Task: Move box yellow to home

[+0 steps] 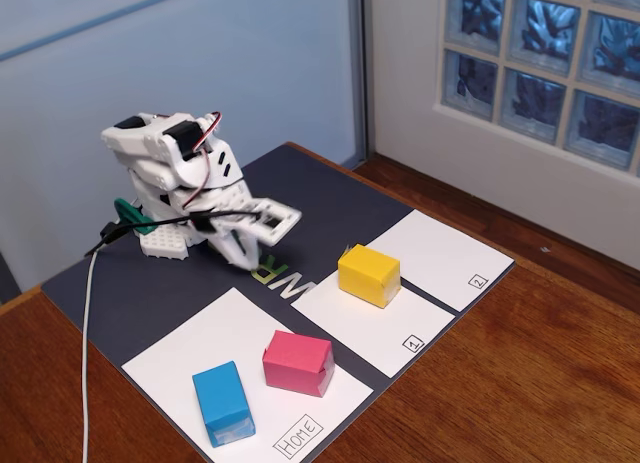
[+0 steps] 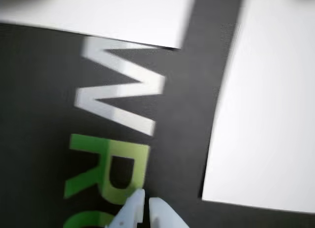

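- Nearest the fixed camera: blue block (image 1: pixel 223 402) and pink block (image 1: pixel 298 362) both sit on the home sheet (image 1: pixel 200 333), label corner at front.
- Next back: yellow box (image 1: pixel 369 274) rests on the sheet marked "1" (image 1: pixel 400 323), well apart from home; long axis runs roughly lower right to upper left in the fixed view.
- Beyond, the gripper (image 1: pixel 245 255) is folded low over the dark mat (image 1: pixel 120 283), by the printed letters.
- Wrist view: gripper fingertips (image 2: pixel 142 211) nearly touching, nothing between them; jaws read as closed and empty.
- Key relation: box lies to the right of the gripper in the fixed view, near but not touching. Judgement: swing right, open, then descend.
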